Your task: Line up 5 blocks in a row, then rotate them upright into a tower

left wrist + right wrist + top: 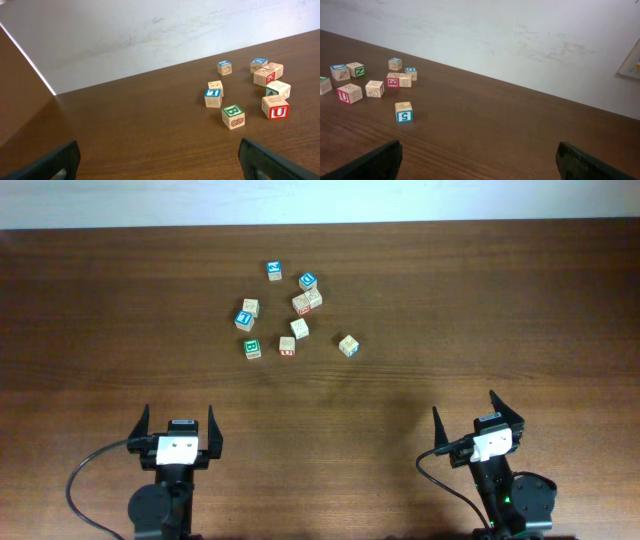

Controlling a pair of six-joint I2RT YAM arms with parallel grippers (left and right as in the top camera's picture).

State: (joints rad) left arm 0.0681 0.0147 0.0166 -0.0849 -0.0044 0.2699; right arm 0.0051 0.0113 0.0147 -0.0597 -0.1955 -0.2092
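Note:
Several small wooden alphabet blocks [299,328] lie scattered in a loose cluster on the far middle of the dark wooden table [480,300]. One block [348,345] sits a little apart on the right of the cluster. In the left wrist view a green B block [233,116] and a red U block [275,107] are the nearest. In the right wrist view a blue 5 block [404,111] is the closest. My left gripper [179,416] [160,165] and right gripper [463,404] [480,162] both stand open near the front edge, well short of the blocks, with nothing between their fingers.
A pale wall [125,35] rises behind the table's far edge. A black cable [90,470] loops beside the left arm's base, and another [440,480] beside the right arm's base.

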